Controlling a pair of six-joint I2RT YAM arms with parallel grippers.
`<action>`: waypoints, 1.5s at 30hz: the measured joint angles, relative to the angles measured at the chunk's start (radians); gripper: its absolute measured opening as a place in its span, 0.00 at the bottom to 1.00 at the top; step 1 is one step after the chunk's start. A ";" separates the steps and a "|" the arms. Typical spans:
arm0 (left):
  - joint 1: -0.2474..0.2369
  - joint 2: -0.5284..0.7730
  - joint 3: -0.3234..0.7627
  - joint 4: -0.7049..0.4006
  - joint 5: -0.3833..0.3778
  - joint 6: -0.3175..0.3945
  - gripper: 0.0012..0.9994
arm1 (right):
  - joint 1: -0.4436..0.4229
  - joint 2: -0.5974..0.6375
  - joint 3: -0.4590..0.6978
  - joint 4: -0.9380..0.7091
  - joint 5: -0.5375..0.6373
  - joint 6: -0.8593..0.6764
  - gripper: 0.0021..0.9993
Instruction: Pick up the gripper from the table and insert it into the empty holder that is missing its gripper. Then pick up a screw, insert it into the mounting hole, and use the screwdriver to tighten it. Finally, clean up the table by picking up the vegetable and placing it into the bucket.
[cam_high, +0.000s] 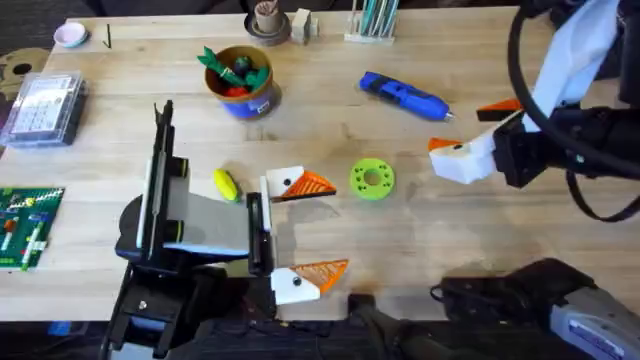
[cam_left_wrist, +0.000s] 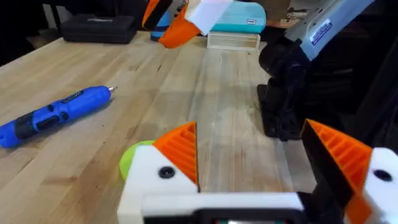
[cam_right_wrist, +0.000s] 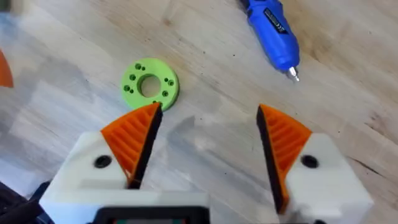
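The right gripper (cam_right_wrist: 205, 143) hangs wide open, empty, beside the screwdriver (cam_right_wrist: 271, 30), whose tip points toward it.

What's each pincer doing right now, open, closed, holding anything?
Left pincer: open, holding nothing.
Right pincer: open, holding nothing, above the table near the green disc.

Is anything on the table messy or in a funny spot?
Mostly tidy. The yellow vegetable lies loose on the table by the left gripper, while the other toy vegetables sit in the bucket. The screwdriver and the green disc lie on the wood too. Nothing looks spilled or broken.
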 joint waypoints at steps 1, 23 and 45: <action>0.000 0.000 0.000 0.000 0.000 0.000 0.99 | 0.000 0.000 0.000 0.000 0.000 0.000 0.96; 0.000 0.000 0.000 0.000 0.000 0.000 0.99 | 0.000 0.000 0.000 -0.005 0.000 0.000 0.96; 0.000 0.012 0.257 -0.332 -0.669 -0.143 0.99 | 0.000 0.000 0.000 -0.017 0.000 0.000 0.96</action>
